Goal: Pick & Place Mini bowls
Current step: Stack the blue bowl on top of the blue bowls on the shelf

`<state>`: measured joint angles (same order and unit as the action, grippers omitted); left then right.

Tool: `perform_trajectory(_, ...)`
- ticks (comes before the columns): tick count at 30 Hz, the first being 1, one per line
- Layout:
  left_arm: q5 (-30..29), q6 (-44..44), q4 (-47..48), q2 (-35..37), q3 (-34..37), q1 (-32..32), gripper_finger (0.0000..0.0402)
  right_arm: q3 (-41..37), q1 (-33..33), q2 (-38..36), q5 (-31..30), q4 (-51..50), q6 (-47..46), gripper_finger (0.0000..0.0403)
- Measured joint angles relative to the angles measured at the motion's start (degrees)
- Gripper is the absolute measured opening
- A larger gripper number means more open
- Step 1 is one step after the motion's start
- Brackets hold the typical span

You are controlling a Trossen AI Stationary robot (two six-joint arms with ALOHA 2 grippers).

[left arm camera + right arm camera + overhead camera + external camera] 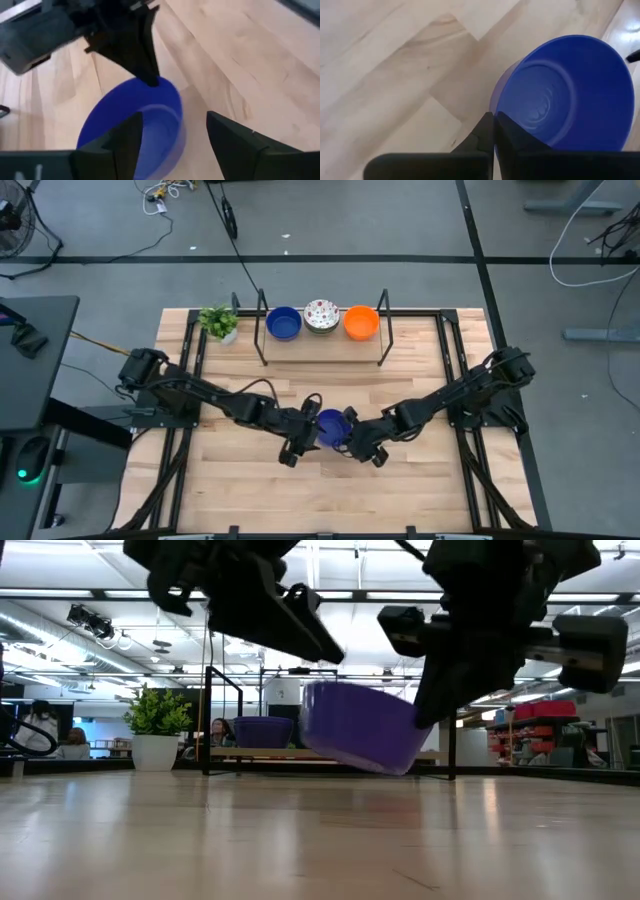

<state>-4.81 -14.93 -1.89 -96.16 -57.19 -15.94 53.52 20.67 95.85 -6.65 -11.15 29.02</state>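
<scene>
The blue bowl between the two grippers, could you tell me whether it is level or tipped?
Tipped. In the low view the blue bowl hangs slanted above the table, its rim pinched by the right gripper.

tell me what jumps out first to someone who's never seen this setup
Mid-table, a blue bowl hangs tilted in the air, its rim pinched by the right gripper, with the open left gripper right beside it. Behind, a rack holds a blue, a speckled and an orange bowl.
</scene>
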Motion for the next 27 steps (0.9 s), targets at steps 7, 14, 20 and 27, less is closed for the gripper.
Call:
perform_trajectory(7, 0.15, -1.36, 5.77, -1.71, -1.99, 2.21, 0.0189, 0.0, -0.62, 0.16, 0.01, -0.13, 0.19, 0.0005)
perform_trajectory(14, 2.2, -1.34, 6.1, -2.23, -1.95, 3.38, 0.0146, 0.0, -0.62, 0.16, -0.02, -0.05, 0.37, 0.0005)
perform_trajectory(20, 3.04, -1.34, 6.71, -2.22, -1.95, 3.56, 0.0099, 0.0, -0.62, 0.16, -0.02, -0.03, 0.33, 0.0005)
perform_trajectory(27, 3.2, -1.23, 6.97, -3.23, -2.03, 3.59, 0.0063, -0.02, -0.62, 0.16, 0.07, 0.03, 0.39, 0.0005)
